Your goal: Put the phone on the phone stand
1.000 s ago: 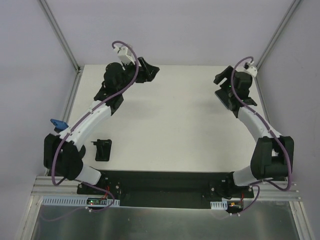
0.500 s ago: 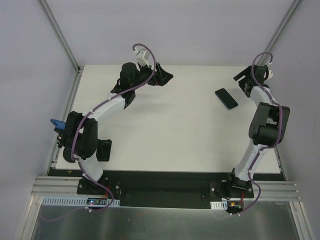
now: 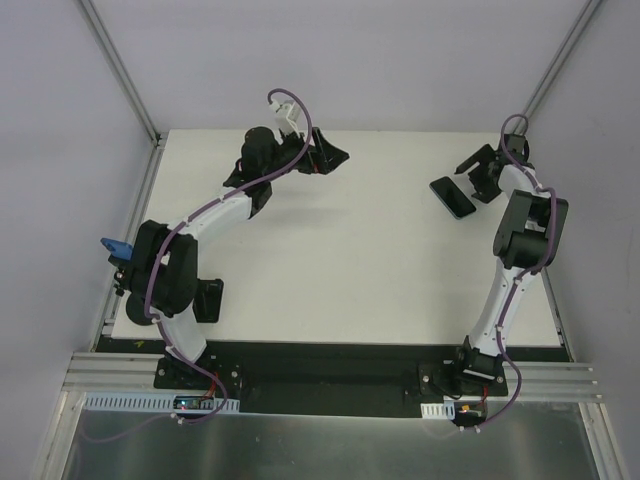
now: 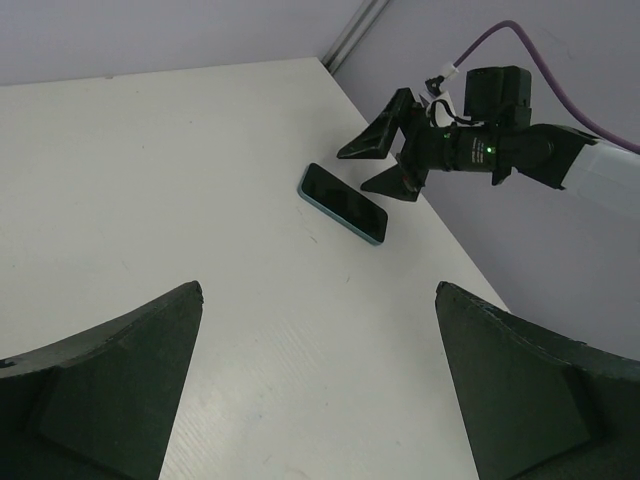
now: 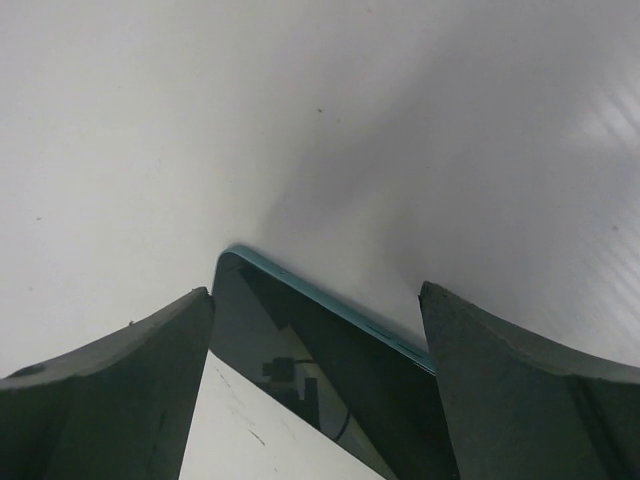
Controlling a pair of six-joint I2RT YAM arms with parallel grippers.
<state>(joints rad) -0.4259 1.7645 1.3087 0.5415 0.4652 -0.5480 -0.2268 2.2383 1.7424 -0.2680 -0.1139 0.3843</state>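
The phone (image 3: 453, 197) lies flat on the white table at the far right; it is glossy black with a teal edge. My right gripper (image 3: 468, 180) is open just above its far end. In the right wrist view the phone's end (image 5: 320, 370) lies between my spread fingers (image 5: 315, 292), which do not touch it. My left gripper (image 3: 338, 158) is open and empty at the far middle of the table. Its wrist view shows the phone (image 4: 343, 203) and the right gripper (image 4: 352, 171). A small black piece that I take for the phone stand (image 3: 208, 298) sits at the near left, partly behind the left arm.
A small blue object (image 3: 117, 250) sits at the table's left edge. Metal frame posts rise at the far left (image 3: 150, 135) and far right (image 3: 528, 110) corners. The table's right edge (image 3: 540, 270) runs close beside the right arm.
My right arm has moved to the right, which uncovered the phone. In the last half second my right gripper came down and left to the phone's end. The left gripper barely moved.
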